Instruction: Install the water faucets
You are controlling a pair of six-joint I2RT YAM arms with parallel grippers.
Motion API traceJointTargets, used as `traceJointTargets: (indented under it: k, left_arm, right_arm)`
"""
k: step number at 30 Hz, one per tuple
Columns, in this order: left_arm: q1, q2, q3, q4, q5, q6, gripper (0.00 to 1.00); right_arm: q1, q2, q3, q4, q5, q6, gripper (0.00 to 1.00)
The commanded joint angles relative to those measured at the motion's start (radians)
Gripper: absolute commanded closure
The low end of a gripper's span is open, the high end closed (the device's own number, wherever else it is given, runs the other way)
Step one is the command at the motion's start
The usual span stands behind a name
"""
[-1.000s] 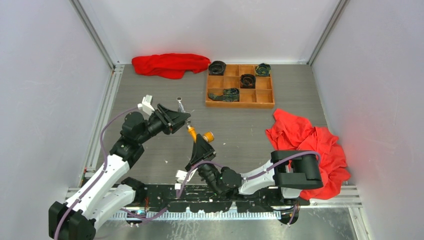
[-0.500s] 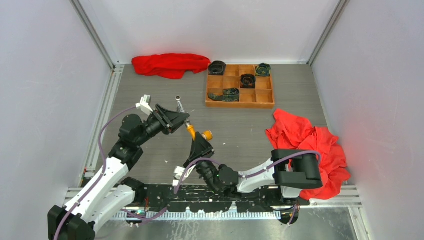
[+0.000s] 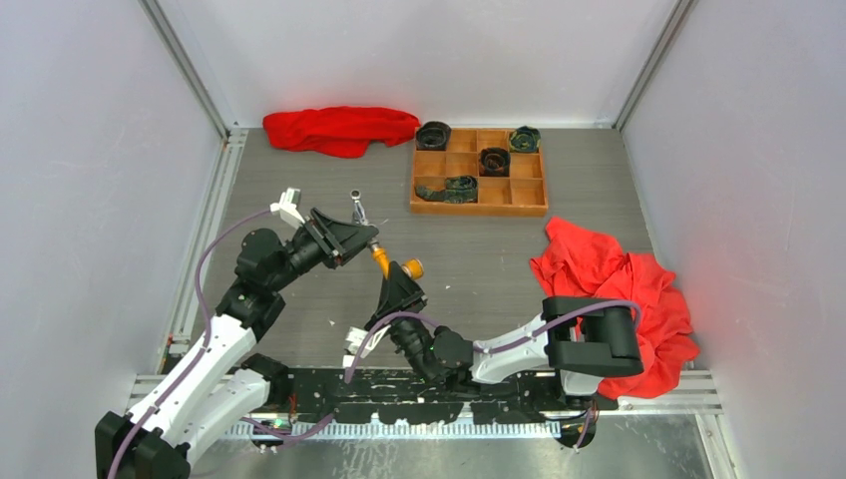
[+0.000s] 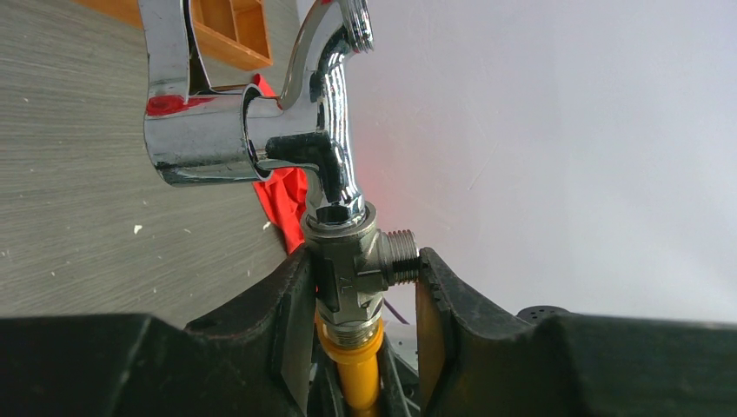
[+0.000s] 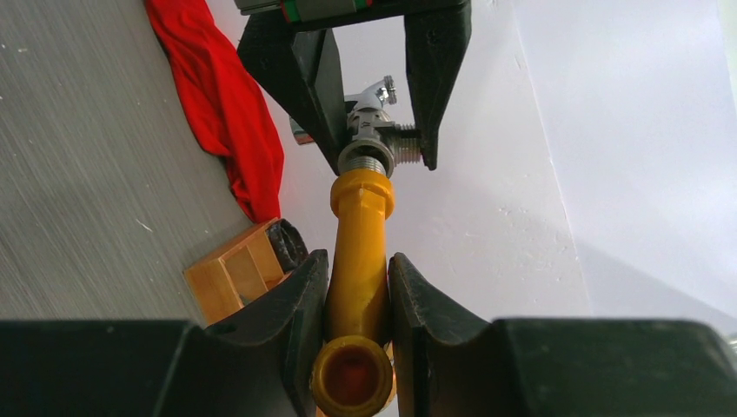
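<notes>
Chrome is seen between the jaws of the left gripper (image 4: 361, 291), which are closed on the threaded fitting at the base of the silver faucet (image 4: 252, 143). The orange-yellow faucet (image 5: 361, 234) is clamped in the narrowly parted right gripper (image 5: 358, 295), its upper end butted against that fitting. Both pieces are held over the grey table (image 3: 499, 259), left of centre.

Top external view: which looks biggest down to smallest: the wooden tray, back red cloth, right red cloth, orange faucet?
Largest to smallest:
1. right red cloth, even with an arm hiding part of it
2. wooden tray
3. back red cloth
4. orange faucet, by far the smallest
</notes>
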Motion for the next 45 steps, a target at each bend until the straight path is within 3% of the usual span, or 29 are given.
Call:
traceJointTargets:
  k: [1, 26, 35, 45]
  left_arm:
    - [0.003, -0.026, 0.013, 0.122, 0.029, 0.042, 1.0]
    - [-0.018, -0.048, -0.006, 0.171, 0.046, 0.122, 1.0]
    - [-0.021, -0.056, -0.032, 0.189, 0.053, 0.107, 1.0]
    - [-0.02, -0.074, -0.034, 0.167, 0.043, 0.123, 1.0]
  right_arm:
    - [-0.004, -0.001, 0.051, 0.065, 0.011, 0.012, 0.99]
    - [-0.004, 0.046, 0.13, 0.069, 0.084, 0.047, 0.99]
    - [-0.004, -0.026, 0.143, -0.065, 0.072, 0.249, 0.99]
    - [-0.003, -0.021, 0.168, -0.098, 0.075, 0.3, 0.99]
